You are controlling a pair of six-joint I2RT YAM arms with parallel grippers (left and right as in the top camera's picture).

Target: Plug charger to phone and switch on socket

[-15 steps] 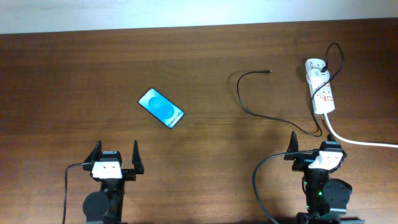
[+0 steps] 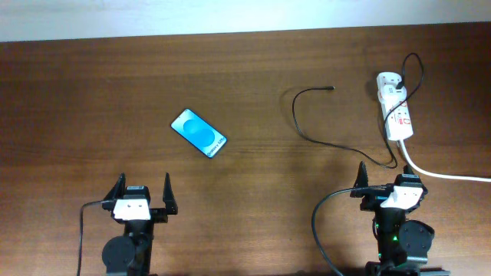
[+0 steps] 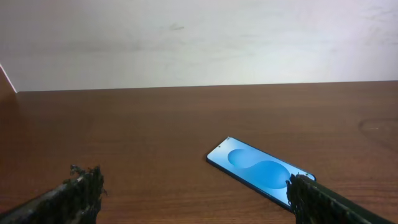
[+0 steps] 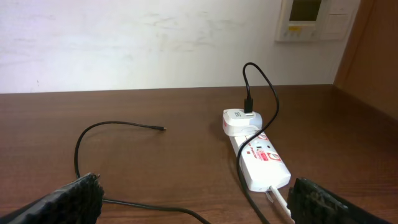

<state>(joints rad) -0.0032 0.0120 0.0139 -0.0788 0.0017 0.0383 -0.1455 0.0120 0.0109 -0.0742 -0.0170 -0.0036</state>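
The phone (image 2: 199,132) lies flat on the table, blue screen up, left of centre; it also shows in the left wrist view (image 3: 261,170). The thin black charger cable (image 2: 298,123) curls from the white adapter on the socket (image 2: 396,115) across the table, its plug tip (image 2: 331,89) lying free; in the right wrist view the cable (image 4: 81,144) and socket (image 4: 261,162) show ahead. My left gripper (image 2: 143,195) is open and empty near the front edge, the phone ahead and to its right. My right gripper (image 2: 388,184) is open and empty just in front of the socket.
A thick white cord (image 2: 445,175) runs from the socket to the right edge. A wall panel (image 4: 317,18) hangs behind the table. Thick black robot cables (image 2: 318,222) trail beside the arm bases.
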